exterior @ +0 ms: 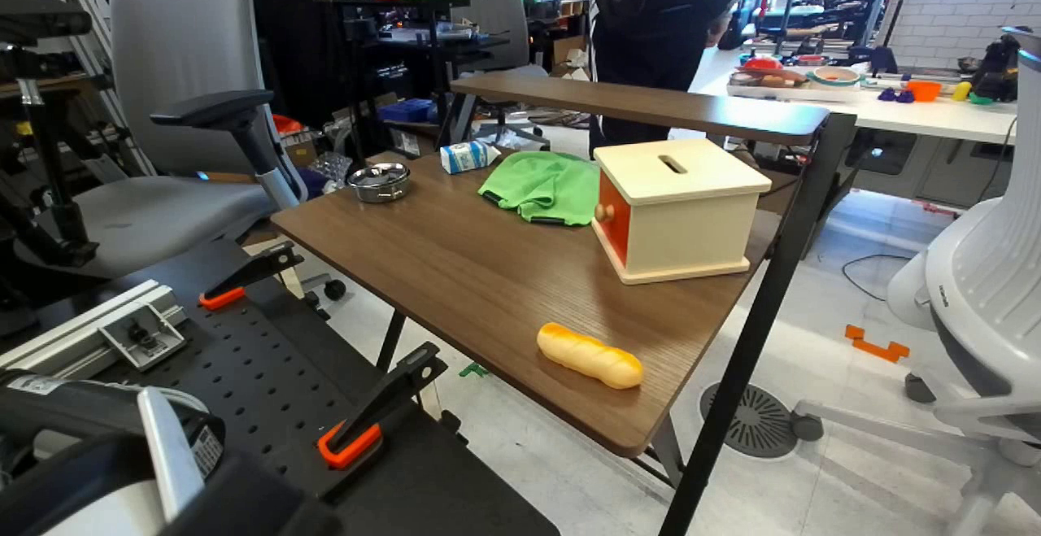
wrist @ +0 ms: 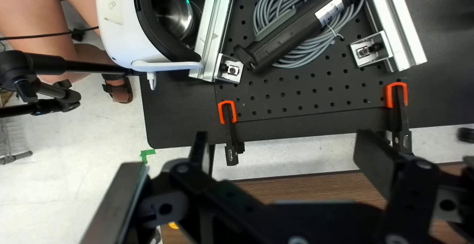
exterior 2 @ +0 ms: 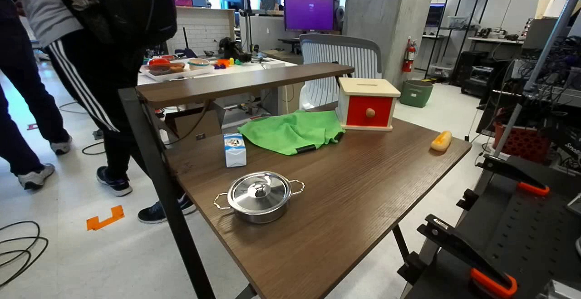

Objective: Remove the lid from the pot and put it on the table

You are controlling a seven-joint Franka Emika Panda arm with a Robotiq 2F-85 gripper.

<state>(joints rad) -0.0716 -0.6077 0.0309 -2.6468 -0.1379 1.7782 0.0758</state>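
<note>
Pincer was held apart; lid seated on pot, seven o'clock from cloth in exterior view; knob was best pinched centrally, lifted vertically.

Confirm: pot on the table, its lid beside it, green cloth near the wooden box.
No: the lid is on the pot, not beside it, as an exterior view shows. The pot stands on the table, and the green cloth lies near the wooden box.
</note>
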